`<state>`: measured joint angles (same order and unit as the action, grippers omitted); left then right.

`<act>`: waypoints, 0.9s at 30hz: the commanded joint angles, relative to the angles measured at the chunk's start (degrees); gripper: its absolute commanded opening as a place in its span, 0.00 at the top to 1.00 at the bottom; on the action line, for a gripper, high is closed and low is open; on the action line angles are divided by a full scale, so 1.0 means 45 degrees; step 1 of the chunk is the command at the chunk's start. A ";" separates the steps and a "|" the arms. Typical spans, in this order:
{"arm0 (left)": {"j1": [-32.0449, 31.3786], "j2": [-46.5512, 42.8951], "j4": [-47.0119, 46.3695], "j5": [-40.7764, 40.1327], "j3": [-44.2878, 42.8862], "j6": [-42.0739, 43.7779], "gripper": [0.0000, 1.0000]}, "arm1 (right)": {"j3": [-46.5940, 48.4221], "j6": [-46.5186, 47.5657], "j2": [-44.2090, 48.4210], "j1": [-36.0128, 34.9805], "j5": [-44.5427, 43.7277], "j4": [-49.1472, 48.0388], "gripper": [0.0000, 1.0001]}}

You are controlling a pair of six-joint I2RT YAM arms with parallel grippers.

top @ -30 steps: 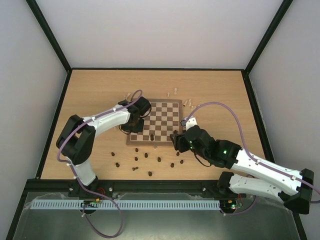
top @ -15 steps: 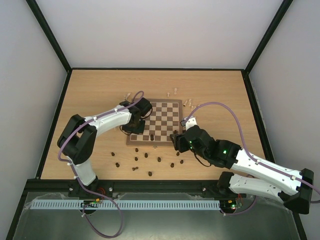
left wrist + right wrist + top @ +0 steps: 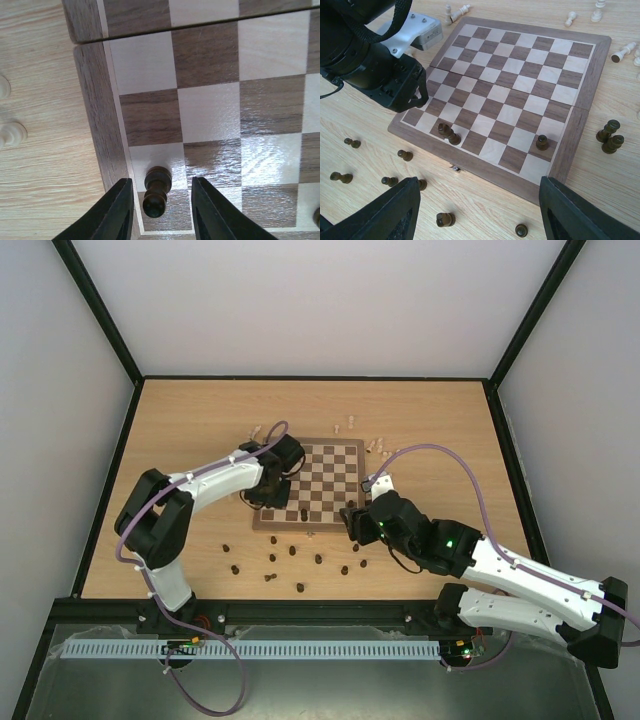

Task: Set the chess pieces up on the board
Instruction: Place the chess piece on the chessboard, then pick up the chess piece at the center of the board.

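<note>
Now the left fingers (image 3: 119, 212) are parted over the board (image 3: 210, 115), at its 7 o'clock corner in the top view. A dark pawn (image 3: 156, 192) sits between them with a gap on each side, so they grip nothing. Whether it stands straight or leans is hard to tell. The right fingers (image 3: 382, 212) are spread wide and empty at the board's 5 o'clock corner. Near that corner a dark piece (image 3: 542, 142) stands upright on the board, and another dark one (image 3: 448, 134) sits further along, in the 6 o'clock edge row. More dark pieces (image 3: 405, 155) lie scattered on the worktop (image 3: 440, 420) at 6 o'clock of the board. Pale pieces (image 3: 570, 19) lie beyond its 12 o'clock edge.
</note>
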<state>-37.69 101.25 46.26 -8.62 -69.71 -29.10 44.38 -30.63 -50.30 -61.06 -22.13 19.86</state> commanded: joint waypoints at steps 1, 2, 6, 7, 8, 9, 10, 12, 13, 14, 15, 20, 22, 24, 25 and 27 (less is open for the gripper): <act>-0.0061 -0.0159 0.0339 -0.0066 -0.0573 0.0108 0.64 | -0.0165 0.0079 0.0085 -0.0054 -0.0271 0.0395 0.34; -0.0061 -0.0318 0.0344 -0.0058 -0.0620 0.0096 0.63 | -0.0174 0.0060 0.0085 -0.0061 -0.0318 0.0434 0.34; -0.0128 -0.1714 0.0318 -0.0054 -0.0480 -0.0090 0.57 | -0.0137 0.0003 0.0085 -0.0055 -0.0460 0.0540 0.34; -0.0165 -0.2285 0.0283 -0.0056 -0.0294 -0.0173 0.55 | -0.0109 -0.0032 0.0085 -0.0046 -0.0513 0.0579 0.32; -0.0209 -0.2886 0.0193 -0.0056 -0.0087 -0.0273 0.52 | -0.0088 -0.0046 0.0078 -0.0045 -0.0585 0.0613 0.30; -0.0248 -0.3613 0.0075 -0.0032 0.0173 -0.0362 0.49 | -0.0079 -0.0080 0.0067 -0.0055 -0.0624 0.0634 0.28; -0.0300 -0.4346 -0.0121 0.0047 0.0454 -0.0475 0.46 | -0.0063 -0.0113 0.0039 -0.0054 -0.0638 0.0649 0.25; -0.0370 -0.5907 -0.0633 0.0381 0.1204 -0.0691 0.41 | -0.0058 -0.0190 -0.0034 -0.0058 -0.0654 0.0665 0.17; -0.0390 -0.6637 -0.1078 0.0745 0.1657 -0.0812 0.38 | -0.0060 -0.0237 -0.0101 -0.0059 -0.0659 0.0680 0.13; -0.0420 -0.7417 -0.1381 0.0998 0.2075 -0.0976 0.36 | -0.0030 -0.0301 -0.0209 -0.0052 -0.0647 0.0714 0.04; -0.0446 -0.8144 -0.1734 0.1240 0.2501 -0.1148 0.33 | -0.0005 -0.0423 -0.0335 -0.0046 -0.0629 0.0737 0.01; -0.0847 -1.1119 -0.3189 0.2078 0.4646 -0.2090 0.01 | 0.0117 -0.1122 -0.1396 -0.0060 0.0080 0.0780 0.01; -0.1067 -1.2296 -0.3505 0.2189 0.5500 -0.2437 0.01 | 0.0133 -0.1632 -0.1899 -0.0055 0.0430 0.0904 0.01; -0.1184 -1.3254 -0.3729 0.2251 0.6304 -0.2742 0.01 | 0.0027 -0.2152 -0.2315 -0.0047 0.0874 0.0992 0.01; -0.1210 -1.3676 -0.3797 0.2297 0.6658 -0.2828 0.01 | -0.0091 -0.2379 -0.2461 -0.0060 0.1246 0.0980 0.01; -0.1223 -1.4341 -0.3755 0.2259 0.7324 -0.2987 0.01 | -0.0423 -0.2844 -0.2603 -0.0080 0.1702 0.0898 0.00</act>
<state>-42.81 41.32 32.01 0.10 -41.01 -39.35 44.34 -37.74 -60.75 -61.08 -19.22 21.74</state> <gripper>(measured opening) 0.989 0.986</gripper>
